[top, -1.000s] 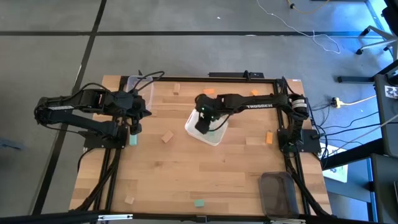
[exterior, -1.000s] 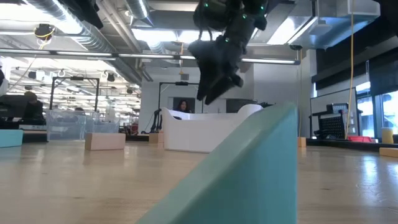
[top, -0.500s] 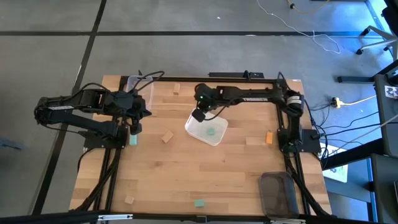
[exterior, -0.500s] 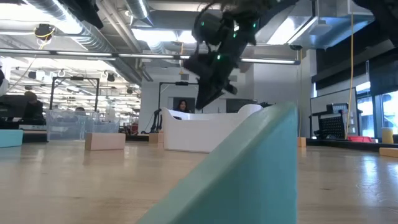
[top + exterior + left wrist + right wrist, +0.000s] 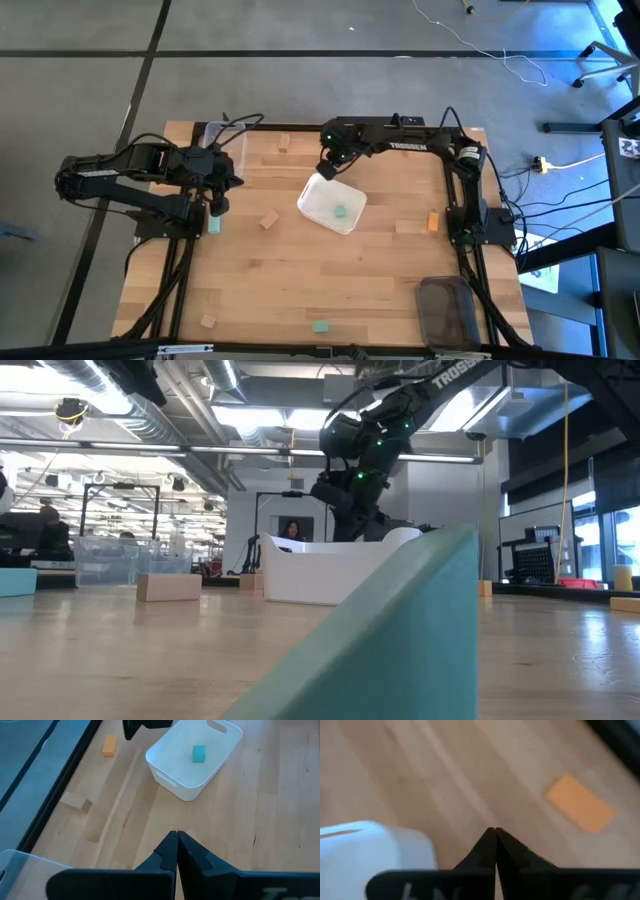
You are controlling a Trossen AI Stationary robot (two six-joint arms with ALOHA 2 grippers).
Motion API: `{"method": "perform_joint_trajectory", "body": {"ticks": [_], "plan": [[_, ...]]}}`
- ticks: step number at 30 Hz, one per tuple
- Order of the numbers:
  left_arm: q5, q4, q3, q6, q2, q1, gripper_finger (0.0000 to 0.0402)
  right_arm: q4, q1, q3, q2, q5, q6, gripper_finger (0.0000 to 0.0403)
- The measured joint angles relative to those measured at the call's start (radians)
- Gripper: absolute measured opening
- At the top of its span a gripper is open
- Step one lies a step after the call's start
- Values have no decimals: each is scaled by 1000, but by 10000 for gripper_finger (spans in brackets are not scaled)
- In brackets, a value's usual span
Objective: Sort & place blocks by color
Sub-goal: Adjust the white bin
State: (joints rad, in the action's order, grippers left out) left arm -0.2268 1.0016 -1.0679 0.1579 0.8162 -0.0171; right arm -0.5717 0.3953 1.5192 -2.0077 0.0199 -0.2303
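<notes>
A white tray [image 5: 333, 206] stands mid-table with one teal block [image 5: 341, 211] lying in it. My right gripper [image 5: 325, 172] is shut and empty, hanging just past the tray's far corner [image 5: 365, 850]. An orange block [image 5: 580, 809] lies flat on the wood beyond it. My left gripper [image 5: 215, 205] waits shut at the left, above a teal block [image 5: 213, 226]. Loose on the table are wood blocks [image 5: 268, 219] [image 5: 284, 141] [image 5: 207, 320], an orange block [image 5: 432, 221] and a teal block [image 5: 320, 326].
A clear tub [image 5: 225, 140] sits at the far left corner and a dark tub [image 5: 447, 310] at the near right. A teal block [image 5: 400, 650] fills the low view's foreground. People and benches show in the room behind.
My right gripper has shut and swung from above the tray's middle toward the table's far edge, sinking a little, leaving the teal block in the tray. The left arm has kept still.
</notes>
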Motion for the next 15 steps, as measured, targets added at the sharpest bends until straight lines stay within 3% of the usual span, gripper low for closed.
{"method": "perform_joint_trajectory", "body": {"ticks": [3,15], "plan": [[0,0,0,0,0,0,0,-1,-2,0,0,-48,6,0],[0,0,0,1,0,0,0,-26,-27,-2,0,-16,7,0]]}}
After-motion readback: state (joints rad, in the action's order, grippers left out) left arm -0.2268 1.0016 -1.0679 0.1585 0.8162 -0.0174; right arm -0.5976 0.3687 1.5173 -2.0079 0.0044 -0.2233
